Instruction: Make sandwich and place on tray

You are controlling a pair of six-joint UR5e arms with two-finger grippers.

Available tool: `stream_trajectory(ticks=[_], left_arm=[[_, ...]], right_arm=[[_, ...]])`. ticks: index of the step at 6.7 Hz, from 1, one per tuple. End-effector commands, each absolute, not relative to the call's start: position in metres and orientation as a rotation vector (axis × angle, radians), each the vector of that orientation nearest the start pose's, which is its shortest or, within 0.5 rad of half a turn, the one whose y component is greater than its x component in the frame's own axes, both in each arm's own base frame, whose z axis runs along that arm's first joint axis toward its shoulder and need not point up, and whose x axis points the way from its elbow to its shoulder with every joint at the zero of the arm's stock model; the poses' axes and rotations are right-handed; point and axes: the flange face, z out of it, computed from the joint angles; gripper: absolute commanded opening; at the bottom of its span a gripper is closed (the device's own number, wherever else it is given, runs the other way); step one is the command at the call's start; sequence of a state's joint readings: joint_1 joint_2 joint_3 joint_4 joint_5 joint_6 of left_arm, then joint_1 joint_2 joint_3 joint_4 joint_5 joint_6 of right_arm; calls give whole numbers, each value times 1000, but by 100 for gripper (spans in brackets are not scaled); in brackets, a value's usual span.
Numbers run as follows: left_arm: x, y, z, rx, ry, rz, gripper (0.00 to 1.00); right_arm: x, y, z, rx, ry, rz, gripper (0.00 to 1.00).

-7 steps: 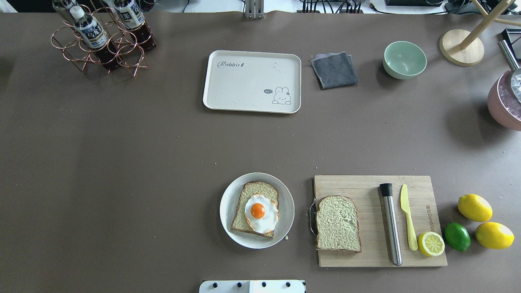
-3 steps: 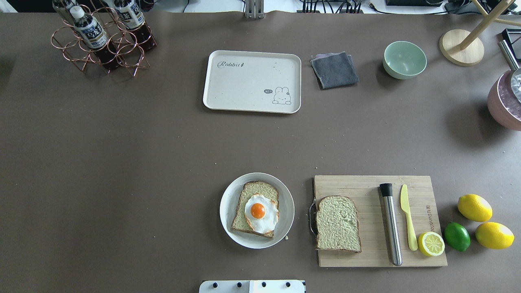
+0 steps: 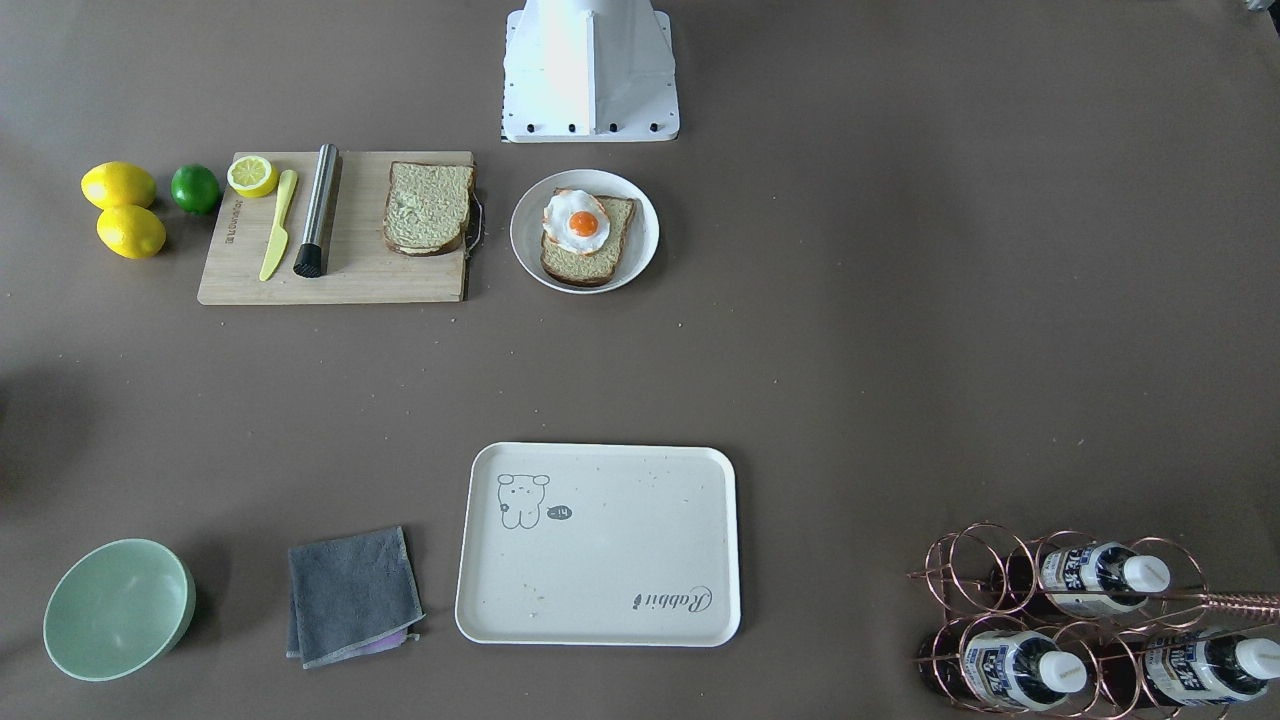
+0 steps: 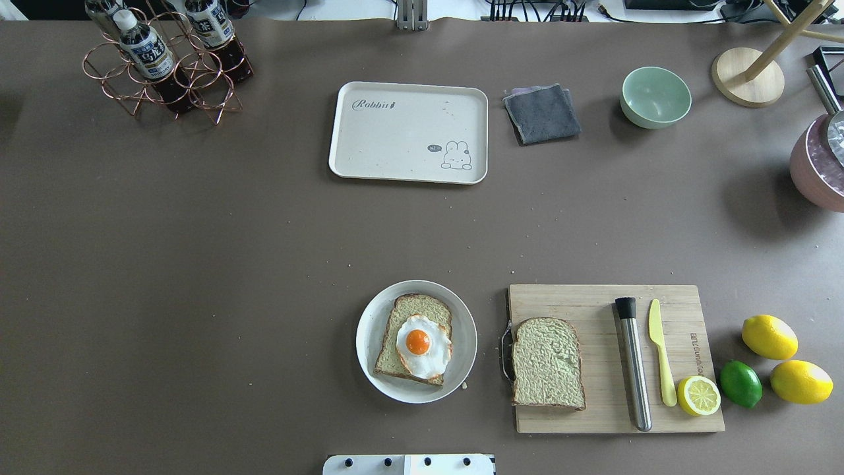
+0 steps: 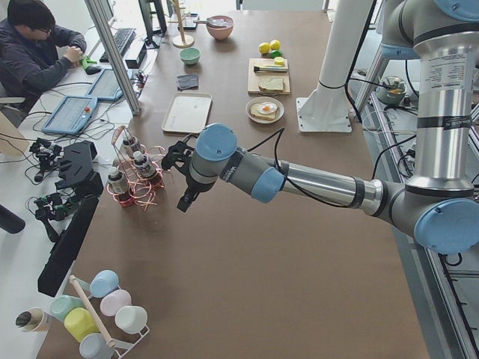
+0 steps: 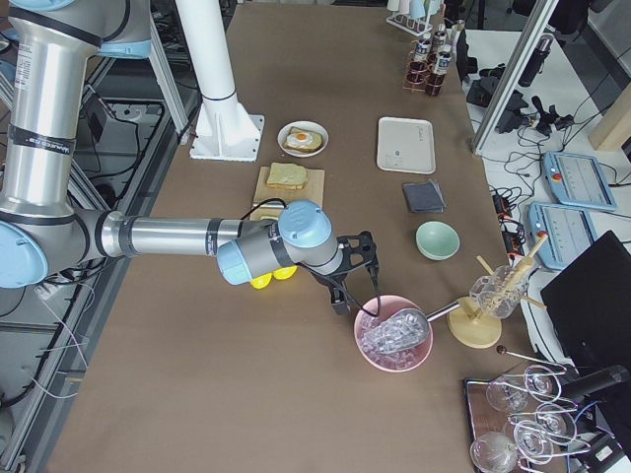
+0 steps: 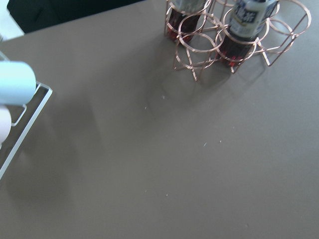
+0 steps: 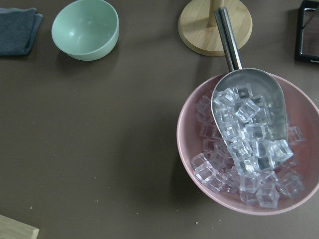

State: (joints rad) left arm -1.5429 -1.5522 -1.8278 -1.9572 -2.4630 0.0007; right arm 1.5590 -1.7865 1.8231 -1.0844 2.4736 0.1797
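Observation:
The sandwich is in two parts. One bread slice (image 4: 395,343) topped with a fried egg (image 4: 422,344) lies on a round white plate (image 4: 369,316). The second slice (image 4: 547,361) lies on the wooden cutting board (image 4: 560,300). The cream tray (image 4: 395,138) sits at the far middle with nothing on it. Neither gripper shows in the overhead or front views. My left gripper (image 5: 184,200) hovers near the bottle rack at the table's left end. My right gripper (image 6: 345,299) hovers beside the pink ice bowl. Both are open.
The board also holds a steel muddler (image 4: 634,363), a yellow knife (image 4: 659,349) and a half lemon (image 4: 699,394). Lemons and a lime (image 4: 740,382) lie to its right. A grey cloth (image 4: 542,113), green bowl (image 4: 655,96), pink ice bowl (image 8: 249,149) and copper bottle rack (image 4: 165,59) stand around.

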Motion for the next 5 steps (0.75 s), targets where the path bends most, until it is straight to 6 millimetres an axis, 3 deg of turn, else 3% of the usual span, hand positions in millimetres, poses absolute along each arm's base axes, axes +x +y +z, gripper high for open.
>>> stream_trajectory(ticks=[1, 2, 3, 5], left_arm=[[12, -507, 460, 500, 940, 241, 99], [42, -508, 448, 452, 947, 123, 99], [85, -504, 433, 423, 934, 48, 99], [179, -480, 376, 376, 1004, -30, 99]], right_arm=[[13, -429, 534, 374, -1048, -57, 100], [-20, -435, 512, 351, -1046, 36, 100], [-64, -431, 494, 322, -1039, 124, 100], [-154, -405, 444, 295, -1042, 168, 100]])
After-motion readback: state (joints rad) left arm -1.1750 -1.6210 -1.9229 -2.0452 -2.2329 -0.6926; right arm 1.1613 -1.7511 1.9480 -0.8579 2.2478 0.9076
